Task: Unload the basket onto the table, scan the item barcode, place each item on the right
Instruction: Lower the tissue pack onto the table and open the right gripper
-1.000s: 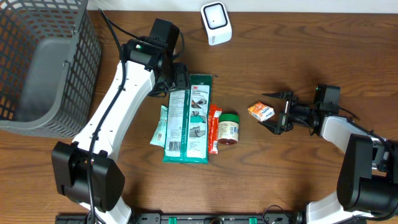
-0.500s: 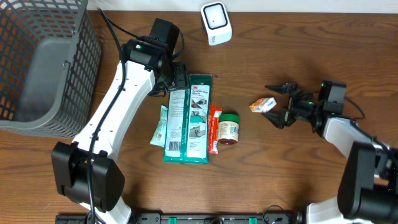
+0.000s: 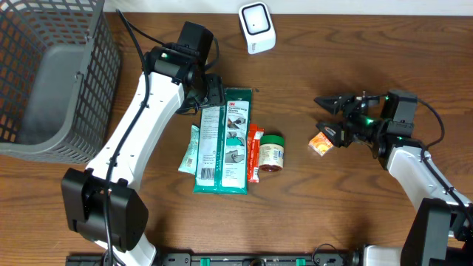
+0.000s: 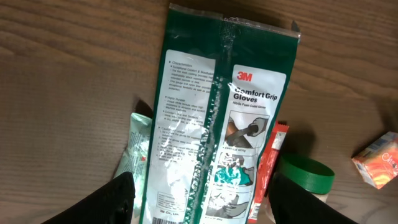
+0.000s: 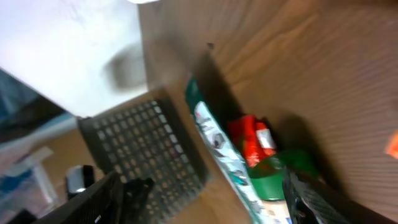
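Observation:
A small orange box (image 3: 321,142) lies on the table by the lower finger of my right gripper (image 3: 324,118). That gripper is open and tilted, with nothing between its fingers. In the right wrist view only an orange corner of the box (image 5: 393,145) shows, outside the jaws. My left gripper (image 3: 209,92) hangs open over the top of a green 3M gloves pack (image 4: 239,118), one finger on each side of it. The white scanner (image 3: 256,27) stands at the back of the table.
Beside the gloves pack lie a pale teal pouch (image 3: 190,150), a red stick pack (image 3: 254,153) and a green-lidded jar (image 3: 271,153). A grey wire basket (image 3: 52,81) fills the far left.
The orange box was between the right jaws, rose briefly, and now lies on the table lower and to the right. The right gripper rose and tilted. The left arm stayed put.

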`<state>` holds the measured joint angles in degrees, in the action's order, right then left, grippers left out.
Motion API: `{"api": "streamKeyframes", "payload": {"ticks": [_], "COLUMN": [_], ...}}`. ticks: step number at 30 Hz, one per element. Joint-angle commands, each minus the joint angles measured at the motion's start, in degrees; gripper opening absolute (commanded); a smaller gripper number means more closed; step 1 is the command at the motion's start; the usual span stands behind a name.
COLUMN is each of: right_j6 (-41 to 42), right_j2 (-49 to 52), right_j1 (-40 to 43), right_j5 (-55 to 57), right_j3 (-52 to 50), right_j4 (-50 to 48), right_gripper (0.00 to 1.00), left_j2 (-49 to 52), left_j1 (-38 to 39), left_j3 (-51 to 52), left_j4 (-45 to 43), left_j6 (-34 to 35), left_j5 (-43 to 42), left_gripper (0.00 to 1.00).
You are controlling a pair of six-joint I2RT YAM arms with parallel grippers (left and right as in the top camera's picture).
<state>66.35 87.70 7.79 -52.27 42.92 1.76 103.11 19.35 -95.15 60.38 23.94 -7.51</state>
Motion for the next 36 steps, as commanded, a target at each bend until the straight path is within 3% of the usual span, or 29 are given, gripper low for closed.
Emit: {"api": "streamKeyframes", "payload": {"ticks": [1,6,8,11,16,18,21,23,28,34,36], "right_j6": [-12.1,-30.4,-33.7,-33.9,-33.8,-33.2,-30.5,-30.3,-30.4,-29.7,-28.7], "right_j2": [-1.3,-2.4,-2.4,-2.4,-2.2,-2.1,-2.0,-2.0,-1.7,-1.5,-1.5], "right_j1": [-0.3,-0.8,-2.1,-4.7,-9.3,-10.7,-11.6,-11.6,-12.2,-12.2,-12.2], "right_j5": [2.1,19.7,29.9,41.3,48.1,51.0,54.9,55.2,55.0,55.0,55.0], "right_j3": [2.8,15.2,20.0,23.0,20.8,19.5,17.7,16.1,9.7,2.1,0.1], "right_j4": [6.1,36.1,45.2,51.4,51.3,50.4,49.3,47.1,37.5,27.9,25.6], "right_gripper": [0.77,0.79,0.80,0.76,0.61,0.53,0.52,0.45,0.36,0.04,0.01], "left_j2": [0.6,0.6,0.6,0.6,0.6,0.6,0.6,0.6,0.6,0.6,0.6], "left_j1": [0.0,0.0,0.0,-0.1,-2.1,-3.8,-6.1,-7.3,-8.2,-8.2,-8.2], "left_j3": [0.3,0.3,0.3,0.3,0.3,0.3,0.3,0.3,0.3,0.3,0.3], "left_j4": [0.3,0.4,0.1,-0.1,-0.4,-1.0,-1.1,-0.9,-0.5,-0.5,-0.5], "left_j6": [-1.8,-1.8,-1.7,-1.0,4.3,4.3,4.3,4.3,4.3,4.3,4.2], "left_j5": [1.2,7.2,9.8,14.7,24.8,24.7,24.7,24.7,24.7,24.7,24.7], "left_gripper": [0.69,0.70,0.70,0.70,0.70,0.70,0.70,0.70,0.70,0.70,0.70]}}
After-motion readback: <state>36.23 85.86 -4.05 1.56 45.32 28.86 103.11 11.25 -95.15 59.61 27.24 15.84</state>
